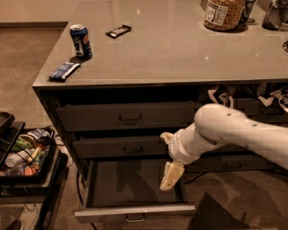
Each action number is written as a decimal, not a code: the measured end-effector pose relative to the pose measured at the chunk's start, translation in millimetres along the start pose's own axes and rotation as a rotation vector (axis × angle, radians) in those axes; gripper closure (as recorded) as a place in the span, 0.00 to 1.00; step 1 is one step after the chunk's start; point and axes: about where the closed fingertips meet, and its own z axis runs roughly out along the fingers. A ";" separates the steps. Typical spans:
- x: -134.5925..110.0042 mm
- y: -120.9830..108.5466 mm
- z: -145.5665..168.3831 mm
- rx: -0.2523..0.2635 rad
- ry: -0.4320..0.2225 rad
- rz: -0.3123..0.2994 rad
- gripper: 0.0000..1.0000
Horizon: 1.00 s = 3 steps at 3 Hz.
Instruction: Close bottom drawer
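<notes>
The bottom drawer (pixel 135 210) is pulled wide open under the counter, its slim front panel near the picture's lower edge with a small metal handle (pixel 135 218) at its middle. Its flat dark inside (pixel 121 182) holds nothing. My gripper (pixel 169 176) hangs on the white arm (pixel 234 130) over the drawer's right inner side, pointing down, above the drawer floor and behind the front panel. It holds nothing that I can see.
Two shut drawers (pixel 128 117) sit above the open one. On the countertop (pixel 180 49) are a blue can (pixel 81 42), a blue wrapped bar (pixel 64 71), a dark bar (pixel 119 30) and a jar (pixel 223 13). A low cart with clutter (pixel 24 155) stands at left.
</notes>
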 end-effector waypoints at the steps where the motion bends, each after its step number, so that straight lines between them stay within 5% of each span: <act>1: 10.4 3.3 42.4 -0.021 -0.024 0.032 0.00; 3: 19.1 4.4 68.6 0.029 -0.055 0.058 0.00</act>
